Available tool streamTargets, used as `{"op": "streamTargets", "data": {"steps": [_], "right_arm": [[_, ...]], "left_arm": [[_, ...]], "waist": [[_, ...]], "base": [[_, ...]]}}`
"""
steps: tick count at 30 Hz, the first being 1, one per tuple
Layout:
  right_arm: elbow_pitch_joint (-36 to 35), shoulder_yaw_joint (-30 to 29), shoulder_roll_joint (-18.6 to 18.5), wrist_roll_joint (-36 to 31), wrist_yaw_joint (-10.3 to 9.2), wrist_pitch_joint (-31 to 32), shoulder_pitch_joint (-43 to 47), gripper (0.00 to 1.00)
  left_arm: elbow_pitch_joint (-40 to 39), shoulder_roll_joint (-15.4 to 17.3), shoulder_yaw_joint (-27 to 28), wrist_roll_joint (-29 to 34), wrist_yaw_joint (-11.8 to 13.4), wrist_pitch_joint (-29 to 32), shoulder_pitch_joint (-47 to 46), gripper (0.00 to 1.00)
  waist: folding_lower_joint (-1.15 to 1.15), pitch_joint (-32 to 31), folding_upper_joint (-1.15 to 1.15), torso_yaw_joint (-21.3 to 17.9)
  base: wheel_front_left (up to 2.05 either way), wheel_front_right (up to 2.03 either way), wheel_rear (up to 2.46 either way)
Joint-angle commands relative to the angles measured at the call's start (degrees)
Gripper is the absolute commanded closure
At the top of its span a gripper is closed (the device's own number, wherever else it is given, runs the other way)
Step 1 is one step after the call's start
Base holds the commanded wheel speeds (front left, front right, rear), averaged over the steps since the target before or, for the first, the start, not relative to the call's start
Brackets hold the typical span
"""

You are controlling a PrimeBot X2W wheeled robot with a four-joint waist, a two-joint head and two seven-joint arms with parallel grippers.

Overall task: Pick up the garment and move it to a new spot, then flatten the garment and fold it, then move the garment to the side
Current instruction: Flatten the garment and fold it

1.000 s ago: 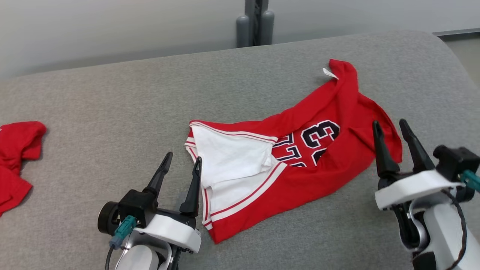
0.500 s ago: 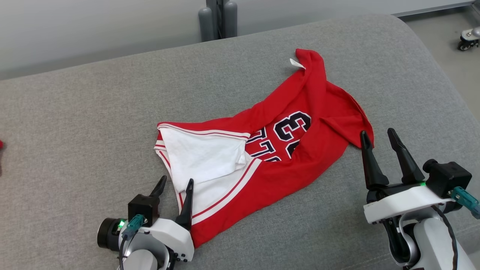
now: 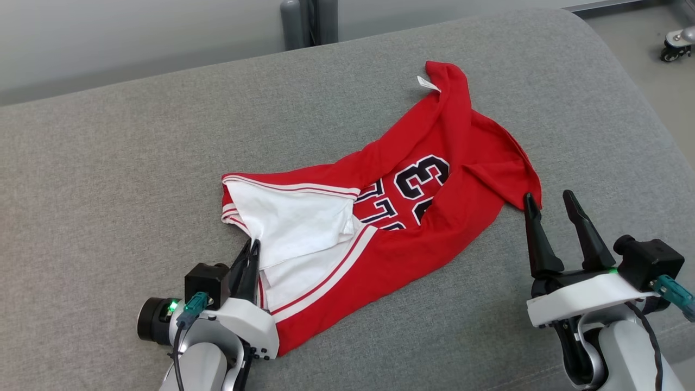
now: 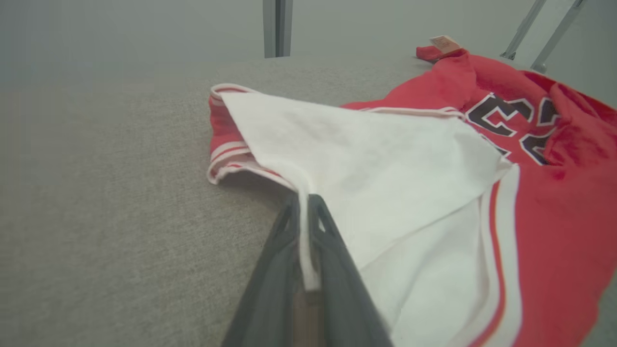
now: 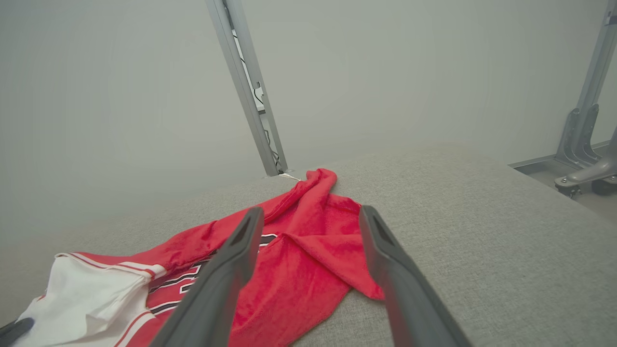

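Soft, even light, with faint shadows beneath the garment (image 3: pixel 434 239). Head view sharp; both wrist views hazy, blurred up close.

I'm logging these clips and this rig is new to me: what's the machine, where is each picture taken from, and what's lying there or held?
It is a wheeled robot with two arms, each ending in a two-fingered gripper. The wide picture comes from a camera on its head, looking down; the other two come from wrist cameras looking along each gripper's fingers. A red jersey with a white lining lies crumpled on a grey padded surface. The left gripper is shut on the jersey's white edge. The right gripper is open by the jersey's other end, holding nothing.
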Motion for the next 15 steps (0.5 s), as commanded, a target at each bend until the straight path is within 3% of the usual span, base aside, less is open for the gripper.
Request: {"op": "streamTargets", "data": {"steps": [1, 2, 3, 15], "right_arm": [[0.1, 0.0, -0.1, -0.1, -0.02, 0.0, 0.4, 0.0], [0.3, 0.0, 0.0, -0.1, -0.02, 0.1, 0.4, 0.0], [0.4, 0.0, 0.0, -0.2, -0.02, 0.1, 0.4, 0.0], [1.5, 1.3, 0.4, 0.1, -0.02, 0.2, -0.4, 0.0]], "left_arm": [[-0.7, 0.3, 0.3, 0.8, 0.4, -0.3, 0.1, 0.91], [-1.2, 0.3, 0.4, 1.0, 0.4, -0.3, 0.4, 0.92], [-1.8, 0.3, 0.5, 1.3, 0.5, -0.3, 0.8, 1.0], [-7.2, 0.3, 3.3, 1.6, -0.1, -0.3, 2.2, 1.0]], "waist": [[0.0, -0.1, 0.0, 0.2], [0.0, -0.1, 0.0, 0.4], [0.0, -0.2, 0.0, 0.6], [0.0, -1.1, 0.0, 1.5]], "base": [[0.0, 0.0, 0.0], [0.0, 0.0, 0.0], [0.0, 0.0, 0.0], [0.0, 0.0, 0.0]]}}
